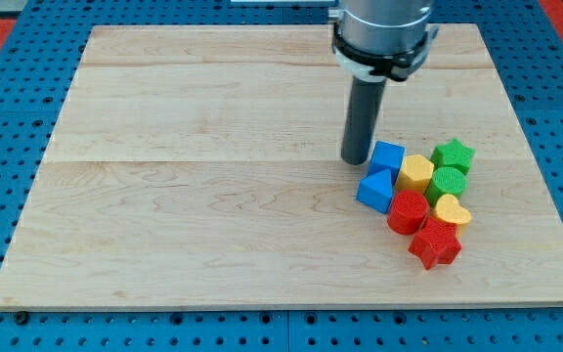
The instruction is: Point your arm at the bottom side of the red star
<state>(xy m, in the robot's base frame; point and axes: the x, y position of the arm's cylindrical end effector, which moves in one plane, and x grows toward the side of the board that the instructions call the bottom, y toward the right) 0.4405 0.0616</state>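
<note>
The red star (pixel 435 243) lies at the bottom of a tight cluster of blocks on the right part of the wooden board (pixel 213 196). My tip (pixel 356 159) stands on the board just left of the blue cube (pixel 388 156), up and to the left of the red star, with the cluster between them. The rod hangs from the grey arm head (pixel 382 34) at the view's top.
The cluster also holds a blue triangle-like block (pixel 375 188), a red round block (pixel 408 210), a yellow block (pixel 417 172), a yellow heart (pixel 452 211), a green star (pixel 453 154) and a green block (pixel 448 182). The board's right edge is near the cluster.
</note>
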